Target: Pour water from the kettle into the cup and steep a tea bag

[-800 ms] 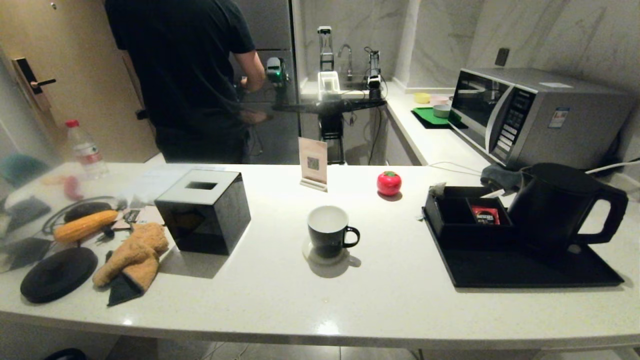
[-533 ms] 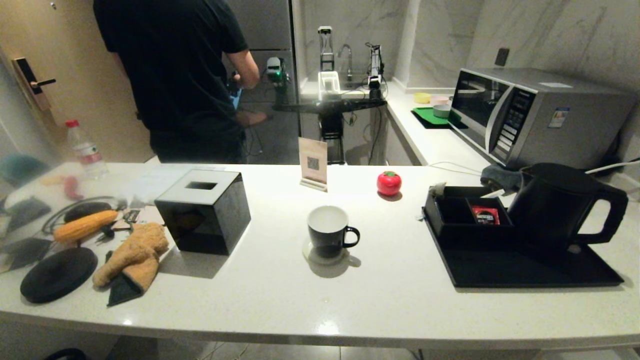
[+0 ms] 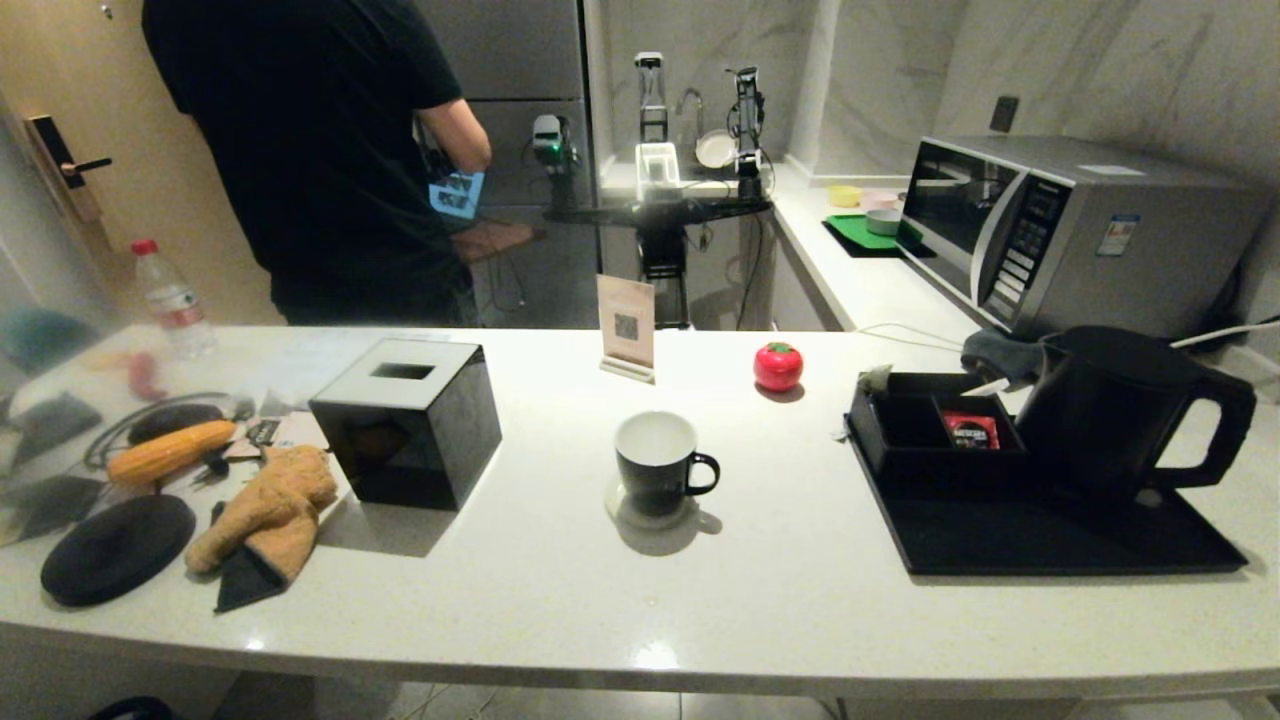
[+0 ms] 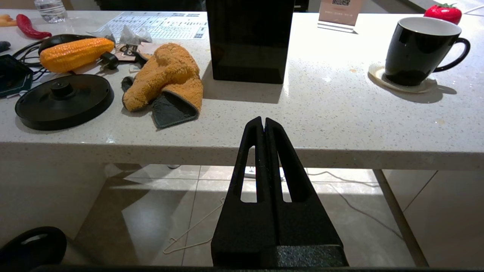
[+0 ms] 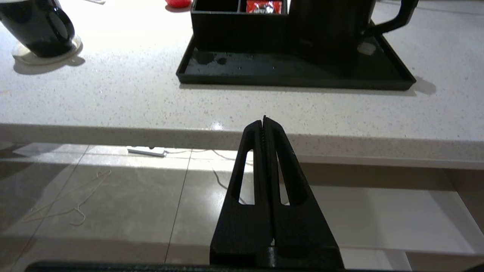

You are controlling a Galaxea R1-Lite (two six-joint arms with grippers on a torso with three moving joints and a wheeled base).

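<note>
We see the cup [image 3: 656, 463] upright on a coaster [image 3: 650, 506] mid-desk [image 3: 700, 620]. Well to its right, the kettle [image 3: 1120, 415] stands on a black tray [image 3: 1050, 540], just beside a box holding a red sachet [image 3: 968, 431]. A tissue box [image 3: 408, 420] sits left.

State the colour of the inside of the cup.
White inside the cup, black outside; the head view shows it best.
</note>
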